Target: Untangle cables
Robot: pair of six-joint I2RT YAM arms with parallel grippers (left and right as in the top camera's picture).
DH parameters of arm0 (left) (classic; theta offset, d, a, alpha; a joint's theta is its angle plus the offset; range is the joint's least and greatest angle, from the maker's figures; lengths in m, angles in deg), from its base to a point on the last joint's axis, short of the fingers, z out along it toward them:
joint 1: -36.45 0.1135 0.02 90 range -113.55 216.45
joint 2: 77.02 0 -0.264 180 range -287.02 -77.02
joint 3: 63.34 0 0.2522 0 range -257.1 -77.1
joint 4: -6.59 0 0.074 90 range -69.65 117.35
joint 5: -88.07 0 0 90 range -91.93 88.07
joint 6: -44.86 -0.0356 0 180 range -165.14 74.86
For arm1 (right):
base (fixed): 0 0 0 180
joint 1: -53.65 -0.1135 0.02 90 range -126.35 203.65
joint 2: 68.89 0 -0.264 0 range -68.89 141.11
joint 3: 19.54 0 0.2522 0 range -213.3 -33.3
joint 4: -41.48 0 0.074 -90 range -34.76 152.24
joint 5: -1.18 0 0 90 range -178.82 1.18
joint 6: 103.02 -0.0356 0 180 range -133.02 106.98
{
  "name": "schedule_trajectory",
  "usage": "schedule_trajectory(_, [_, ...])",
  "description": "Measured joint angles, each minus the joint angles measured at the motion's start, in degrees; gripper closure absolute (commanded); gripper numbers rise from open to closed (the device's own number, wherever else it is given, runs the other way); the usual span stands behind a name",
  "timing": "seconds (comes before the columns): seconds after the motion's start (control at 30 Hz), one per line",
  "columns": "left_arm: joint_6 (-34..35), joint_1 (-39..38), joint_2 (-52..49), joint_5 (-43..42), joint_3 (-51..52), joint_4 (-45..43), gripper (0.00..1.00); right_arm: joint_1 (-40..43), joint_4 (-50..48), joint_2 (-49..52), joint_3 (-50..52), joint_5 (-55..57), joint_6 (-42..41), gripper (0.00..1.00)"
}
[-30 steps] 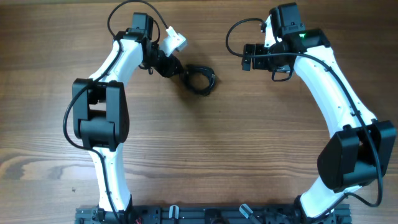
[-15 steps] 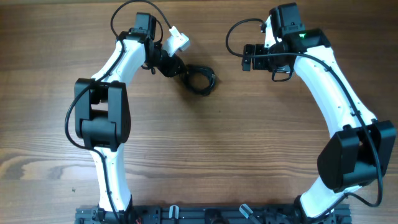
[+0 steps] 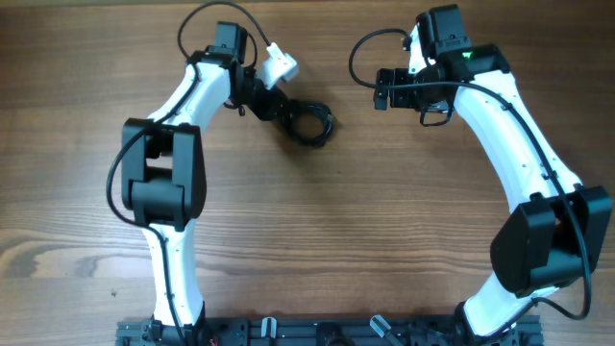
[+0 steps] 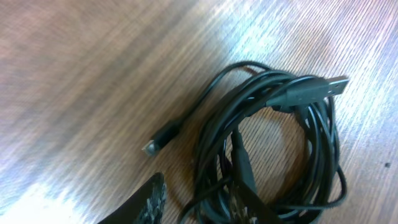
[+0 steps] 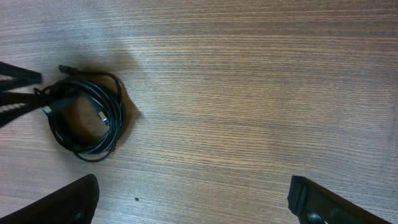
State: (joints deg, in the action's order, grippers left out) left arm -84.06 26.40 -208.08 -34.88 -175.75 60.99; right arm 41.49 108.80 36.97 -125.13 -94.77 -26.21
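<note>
The cables (image 3: 310, 124) lie as one small coil of thin black cords on the wood, a little behind the centre. In the left wrist view the coil (image 4: 273, 143) fills the right side, with one plug (image 4: 314, 91) on top and a small plug end (image 4: 160, 138) sticking out to the left. My left gripper (image 4: 196, 204) is open, its jaws straddling the coil's near strands; those strands lie against the right finger (image 4: 245, 205), with a gap to the left finger. My right gripper (image 5: 196, 205) is wide open over bare wood, well right of the coil (image 5: 87, 118).
Wooden tabletop (image 3: 384, 221) all round the coil. The left arm's white connector (image 3: 279, 63) sits just behind the left gripper (image 3: 288, 115). The right gripper (image 3: 384, 88) hangs at the back right, apart from the coil. The arm bases stand at the front edge.
The left arm has shifted slightly to the right, toward the coil, and its jaws have narrowed a little. The right arm and the coil have not moved.
</note>
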Motion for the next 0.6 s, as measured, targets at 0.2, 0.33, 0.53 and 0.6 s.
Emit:
schedule_trajectory(0.2, [0.17,-0.72,-1.77,-0.04,0.0,-1.01,0.67,0.0,0.0,0.0,0.0,0.0,0.0,0.0])
schedule_trajectory(0.33, [0.2,-0.72,-1.77,-0.15,0.0,-1.05,0.66,0.0,0.0,0.0,0.0,0.0,0.0,0.0])
schedule_trajectory(0.53, [0.2,-0.72,-1.77,-0.17,0.0,-1.03,0.66,0.0,0.0,0.0,-0.02,0.0,0.24,0.0])
schedule_trajectory(0.6, [0.2,-0.72,-1.77,-0.15,0.0,-1.01,0.66,0.0,0.0,0.0,-0.02,0.0,0.44,0.0])
